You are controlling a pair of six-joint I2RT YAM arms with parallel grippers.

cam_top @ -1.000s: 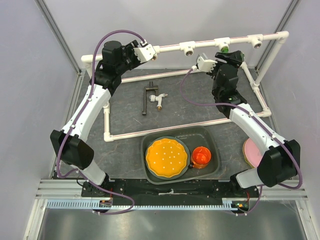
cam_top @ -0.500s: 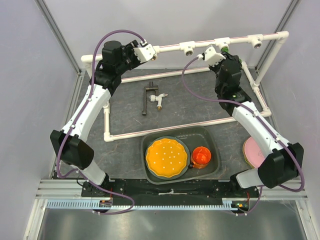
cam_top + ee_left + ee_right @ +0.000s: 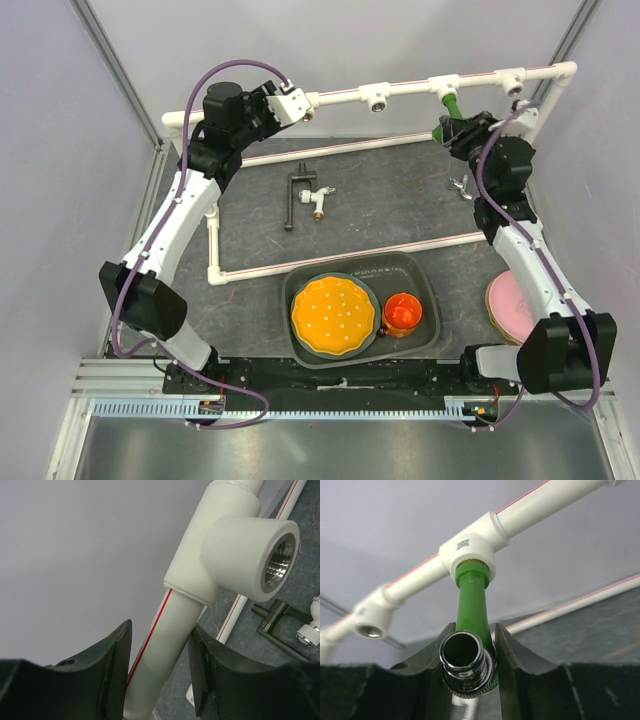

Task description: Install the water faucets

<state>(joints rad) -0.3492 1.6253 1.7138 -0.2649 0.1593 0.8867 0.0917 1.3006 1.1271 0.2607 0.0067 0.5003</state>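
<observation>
Green faucet (image 3: 471,605): likely light, rigid and smooth; its silver tip (image 3: 467,667) looks slippery, so grip the ribbed collar squarely.
Place: right of the frame's middle, far end in the tee socket (image 3: 467,547).
Right gripper (image 3: 474,632): clenched on that tip, 1 finger each side.
Left gripper (image 3: 160,627): straddles the pipe (image 3: 172,615) far left; clamped or not, cannot tell.

End effector (image 3: 472,630) around green faucet (image 3: 471,597)

A robotics lab is being shown: a counter (image 3: 390,205) bearing robot arms (image 3: 180,215) and a white pipe frame (image 3: 340,96) is being enclosed by grey panels (image 3: 330,40) and aluminium framing (image 3: 113,65).
</observation>
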